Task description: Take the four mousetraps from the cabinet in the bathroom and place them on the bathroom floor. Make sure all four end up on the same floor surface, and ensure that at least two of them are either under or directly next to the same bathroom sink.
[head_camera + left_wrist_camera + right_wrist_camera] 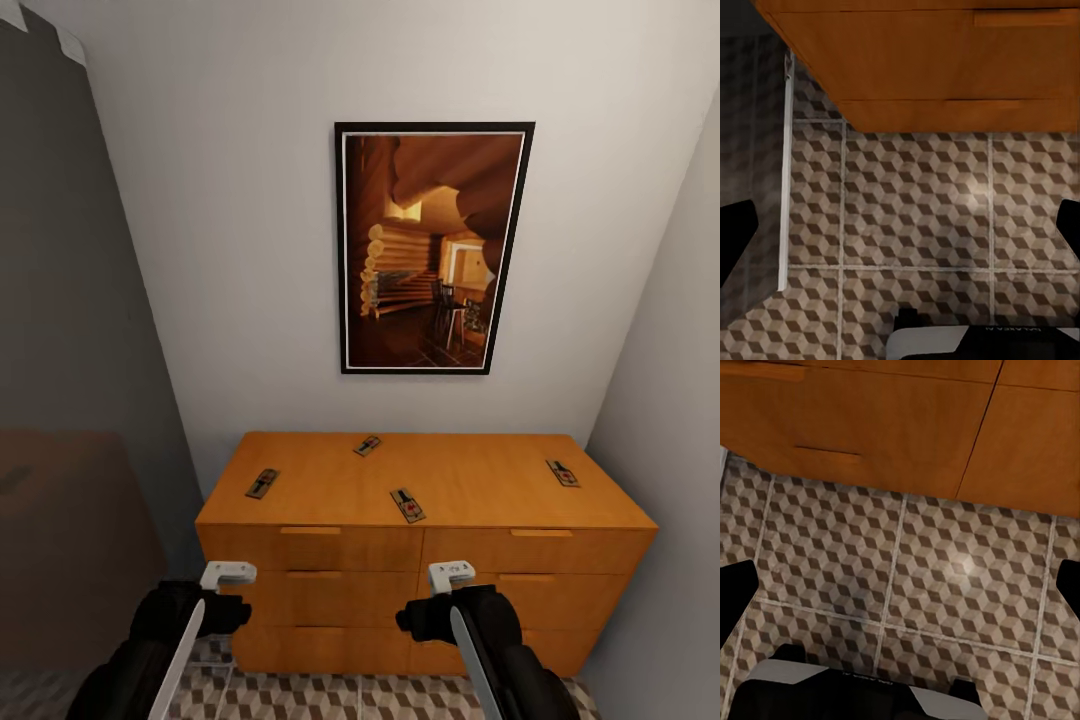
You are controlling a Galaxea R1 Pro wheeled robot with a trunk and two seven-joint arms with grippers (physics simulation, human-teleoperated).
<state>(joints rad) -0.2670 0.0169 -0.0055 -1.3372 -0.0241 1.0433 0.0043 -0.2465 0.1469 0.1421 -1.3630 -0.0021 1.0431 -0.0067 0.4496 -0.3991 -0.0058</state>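
While the robot faces the wide, low orange-brown wooden cabinet [425, 545], four small flat tan wooden mousetraps with dark metal parts lie well apart on its flat top. Taking the centre of that top as the dial in the head view, one mousetrap [262, 484] lies at 9 o'clock near the left edge, a second [367, 446] at 11 o'clock near the wall, a third [408, 505] at 6 o'clock near the front edge, and a fourth [562, 473] at 3 o'clock near the right edge. A black-framed picture of a log interior [432, 248] hangs on the white wall above. Both black arms are held low before the drawer fronts: the left gripper [900, 232] and the right gripper [900, 592] each point down at the bathroom floor of brown, beige and cream cube-patterned tiles [915, 217], with fingers [735, 240] spread wide and nothing between them.
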